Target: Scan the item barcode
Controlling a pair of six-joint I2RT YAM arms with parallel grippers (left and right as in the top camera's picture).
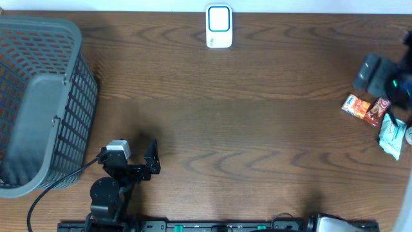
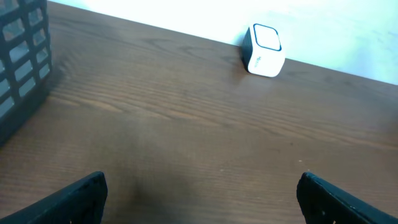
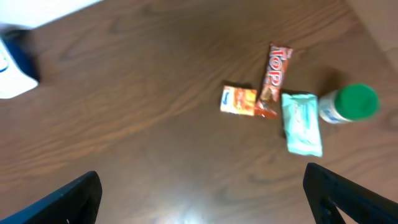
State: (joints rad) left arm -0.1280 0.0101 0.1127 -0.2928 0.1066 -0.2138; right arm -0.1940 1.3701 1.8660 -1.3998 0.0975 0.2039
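The white barcode scanner (image 1: 219,27) with its blue-framed window stands at the table's far edge, and also shows in the left wrist view as the scanner (image 2: 265,50). Several items lie together at the right: an orange packet (image 3: 239,101), a red snack bar (image 3: 273,81), a mint wipes pack (image 3: 302,123) and a green-capped bottle (image 3: 351,104). My right gripper (image 3: 202,198) hovers open over the table near them, holding nothing. In the overhead view that arm (image 1: 385,80) is a blur above the cluster. My left gripper (image 2: 202,198) stands open and empty at the front left.
A large grey mesh basket (image 1: 38,96) fills the left side of the table, and its wall (image 2: 22,56) appears in the left wrist view. The left arm's base and cable (image 1: 106,193) sit at the front edge.
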